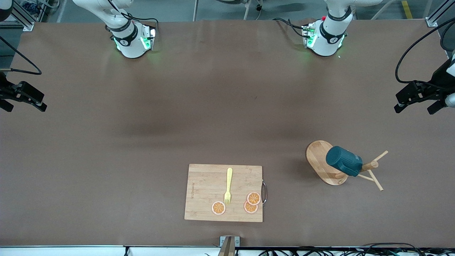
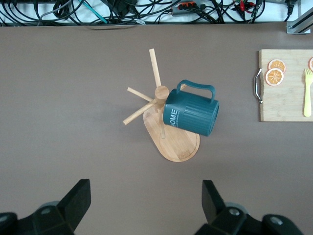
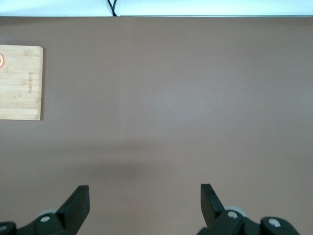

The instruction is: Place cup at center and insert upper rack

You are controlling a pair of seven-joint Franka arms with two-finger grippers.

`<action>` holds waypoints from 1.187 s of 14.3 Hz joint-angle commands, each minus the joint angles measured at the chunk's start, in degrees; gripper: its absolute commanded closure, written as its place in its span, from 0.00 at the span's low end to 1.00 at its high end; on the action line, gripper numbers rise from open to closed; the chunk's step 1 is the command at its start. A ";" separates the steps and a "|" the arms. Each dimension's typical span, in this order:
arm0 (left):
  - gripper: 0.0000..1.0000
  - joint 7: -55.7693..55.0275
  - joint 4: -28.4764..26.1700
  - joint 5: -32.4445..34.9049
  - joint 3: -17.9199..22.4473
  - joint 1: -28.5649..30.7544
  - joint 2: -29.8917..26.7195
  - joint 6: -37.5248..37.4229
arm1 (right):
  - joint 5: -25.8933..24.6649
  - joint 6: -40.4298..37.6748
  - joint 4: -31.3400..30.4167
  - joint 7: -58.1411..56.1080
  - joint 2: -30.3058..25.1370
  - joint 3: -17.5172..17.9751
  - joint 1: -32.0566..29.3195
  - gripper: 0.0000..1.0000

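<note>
The cup (image 1: 343, 160), dark teal with a side handle, hangs tilted on the upper rack (image 1: 321, 159), close against its post. That rack is a light wooden mug tree, upright on an oval base toward the left arm's end of the table. In the left wrist view the cup (image 2: 191, 114) covers part of the rack's base (image 2: 177, 145). My left gripper (image 2: 145, 197) hangs open high over bare table beside the rack, seen at the frame's edge as the left gripper (image 1: 416, 109). My right gripper (image 3: 145, 198) waits open over bare table toward the right arm's end.
A bamboo cutting board (image 1: 206, 181) lies near the front edge at mid-table. It carries a yellow fork (image 1: 228, 185) and three orange slices (image 1: 253, 198). A metal handle (image 1: 264, 192) sits on the board's end that faces the rack.
</note>
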 commanded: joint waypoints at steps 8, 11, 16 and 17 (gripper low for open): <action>0.00 0.46 9.04 0.83 0.03 -0.01 1.52 -10.65 | -1.31 -0.02 -0.16 0.24 -0.59 -0.21 1.25 0.00; 0.00 -0.15 7.81 0.74 0.03 -0.09 1.52 -13.03 | -1.31 -0.46 -0.69 0.33 -0.59 -0.21 0.99 0.00; 0.00 0.37 6.93 0.74 0.03 0.17 1.52 -14.62 | -1.31 -0.90 -3.15 0.41 -1.65 -0.12 1.34 0.00; 0.00 0.46 6.93 0.74 0.03 0.17 1.52 -14.62 | -1.31 -0.81 -3.07 0.41 -1.56 -0.12 1.26 0.00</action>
